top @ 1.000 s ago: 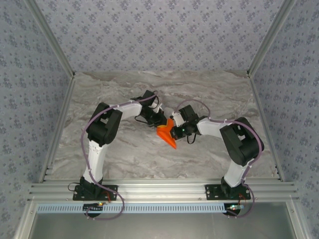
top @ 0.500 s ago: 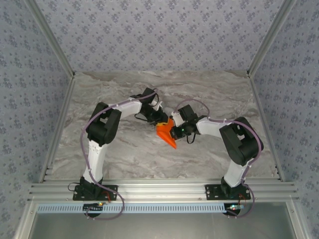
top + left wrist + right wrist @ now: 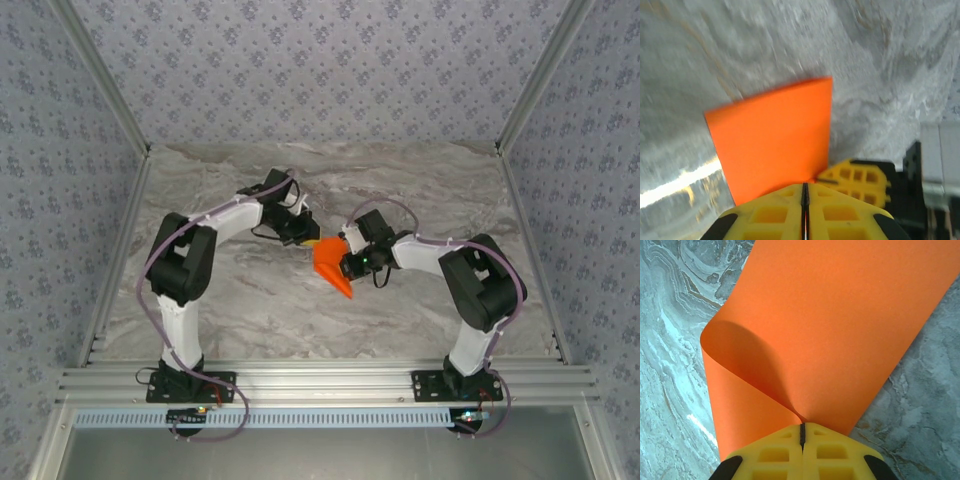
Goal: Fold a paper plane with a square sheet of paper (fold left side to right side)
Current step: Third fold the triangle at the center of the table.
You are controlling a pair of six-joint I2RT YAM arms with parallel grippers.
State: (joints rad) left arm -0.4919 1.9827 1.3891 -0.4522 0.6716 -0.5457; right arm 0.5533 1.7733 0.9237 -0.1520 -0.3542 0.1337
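Orange paper (image 3: 332,268) sits mid-surface (image 3: 250,300), between the two arms, pointed end toward the near edge.

Right gripper (image 3: 346,264): jaws clamped on the paper. In the right wrist view the sheet (image 3: 830,330) curls over in a loop and both layers pinch into the seam of the right gripper (image 3: 801,432).

Left gripper (image 3: 304,238): jaws together, only a thin seam between them in the left wrist view (image 3: 805,192). The paper's (image 3: 775,135) near edge runs under the fingertips; can't tell if it's actually pinched. Left wrist view is blurred. The right gripper's yellow fingers (image 3: 855,177) are just beside, at the sheet's corner.
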